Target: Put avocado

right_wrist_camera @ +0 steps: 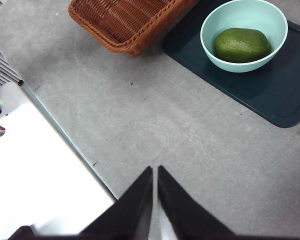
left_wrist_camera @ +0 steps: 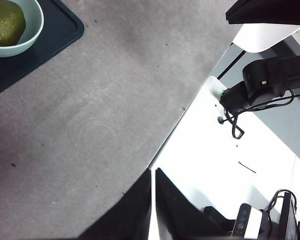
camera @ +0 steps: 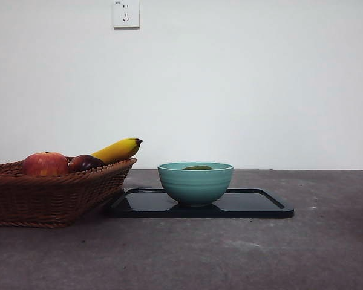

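Note:
The dark-green avocado (right_wrist_camera: pixel 242 44) lies inside a pale teal bowl (right_wrist_camera: pixel 210 41) that stands on a dark tray (right_wrist_camera: pixel 270 95). In the front view only the avocado's top (camera: pixel 198 167) shows above the bowl's rim (camera: pixel 195 184); the tray (camera: pixel 254 205) lies under it. It also shows in the left wrist view (left_wrist_camera: pixel 6 22). My left gripper (left_wrist_camera: pixel 153 175) is shut and empty, over the table's edge, far from the bowl. My right gripper (right_wrist_camera: pixel 155 172) is shut and empty, above bare table, away from the tray. Neither arm shows in the front view.
A wicker basket (camera: pixel 48 193) stands left of the tray, holding a red apple (camera: pixel 45 164), a dark purple-red fruit (camera: pixel 85 162) and a banana (camera: pixel 118 150). The basket's corner (right_wrist_camera: pixel 125 22) shows in the right wrist view. A white stand with cables (left_wrist_camera: pixel 240 115) lies beyond the table edge.

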You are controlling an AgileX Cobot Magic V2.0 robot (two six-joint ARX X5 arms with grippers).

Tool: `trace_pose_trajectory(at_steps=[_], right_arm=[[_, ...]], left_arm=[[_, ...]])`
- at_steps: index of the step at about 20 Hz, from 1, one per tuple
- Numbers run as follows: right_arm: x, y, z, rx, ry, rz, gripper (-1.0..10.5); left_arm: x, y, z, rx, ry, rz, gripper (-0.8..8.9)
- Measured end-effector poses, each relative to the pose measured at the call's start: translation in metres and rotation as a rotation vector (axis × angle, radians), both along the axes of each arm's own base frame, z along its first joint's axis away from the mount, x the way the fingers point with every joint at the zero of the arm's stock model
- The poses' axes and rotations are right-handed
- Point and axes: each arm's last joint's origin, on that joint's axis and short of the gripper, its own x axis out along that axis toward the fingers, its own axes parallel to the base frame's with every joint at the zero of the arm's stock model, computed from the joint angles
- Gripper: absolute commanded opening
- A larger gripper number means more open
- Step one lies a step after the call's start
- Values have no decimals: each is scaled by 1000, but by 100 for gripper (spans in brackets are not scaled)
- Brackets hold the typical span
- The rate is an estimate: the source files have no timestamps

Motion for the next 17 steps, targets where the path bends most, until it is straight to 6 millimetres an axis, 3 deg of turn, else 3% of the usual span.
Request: trace_pose_trajectory(at_steps=[6, 9, 12, 14, 17], right_arm=[[0, 0, 0, 0, 0, 0, 7], [0, 0, 0, 0, 0, 0, 7], [0, 0, 0, 0, 0, 0, 7], [0, 0, 0, 0, 0, 0, 7], [0, 0, 0, 0, 0, 0, 7]], left_arm=[[-1, 2, 6, -29, -68, 6, 9], [6, 14, 28, -101, -397, 104, 9], [2, 36, 50, -172, -822, 309, 9], [-8, 52, 48, -162, -1022, 489, 9], [-26, 72, 18, -63, -1129, 773, 9]])
